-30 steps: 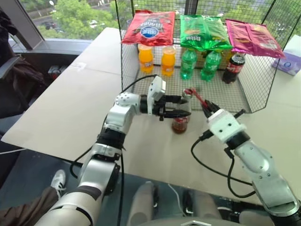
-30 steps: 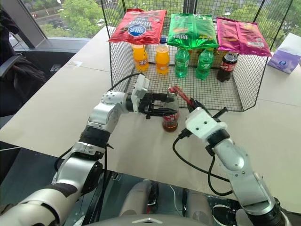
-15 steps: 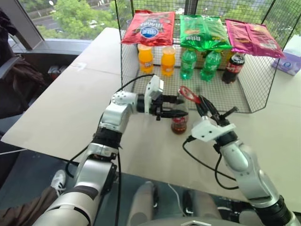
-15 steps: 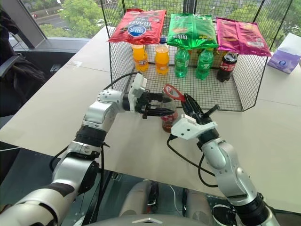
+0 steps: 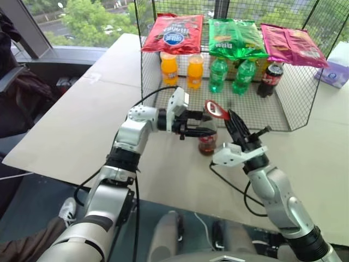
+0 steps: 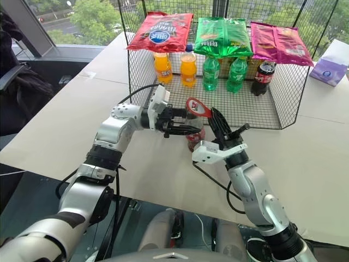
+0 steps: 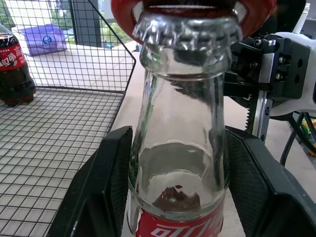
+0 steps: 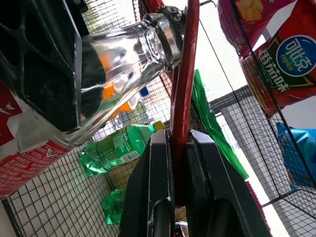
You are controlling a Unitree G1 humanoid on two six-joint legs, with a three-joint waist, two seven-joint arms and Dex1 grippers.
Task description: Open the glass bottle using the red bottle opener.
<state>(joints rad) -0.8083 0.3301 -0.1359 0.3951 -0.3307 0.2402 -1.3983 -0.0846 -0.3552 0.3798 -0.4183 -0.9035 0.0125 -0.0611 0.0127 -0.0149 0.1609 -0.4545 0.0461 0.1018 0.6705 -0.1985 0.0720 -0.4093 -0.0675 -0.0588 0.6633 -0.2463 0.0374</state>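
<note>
So the right end effector (image 6: pixel 217 121) is clamped shut on the narrow tail of the red bottle opener (image 6: pixel 198 107), fingers pinching it flat, with the oval loop held up and out toward the left. That loop sits right over the crown cap of the glass bottle (image 5: pixel 208 136); in the left wrist view the red ring is riding on top of the crimped cap, and I can't tell if its lip has actually hooked under the edge.

The left end effector (image 5: pixel 197 126) comes in level from the left and has its two fingers around the bottle's shoulder, gripping it upright. The bottle stands on the bench (image 5: pixel 82 120), just in front of the wire basket (image 5: pixel 297 103) that holds the orange, green and cola bottles with chip bags lying on its upper shelf.

My read: this is the seating step, opener on cap, nothing pried yet, cap still on. The next move probably needs the loop's tooth tucked under the crimp, then a levering tilt while the left side keeps the bottle from tipping or sliding.
</note>
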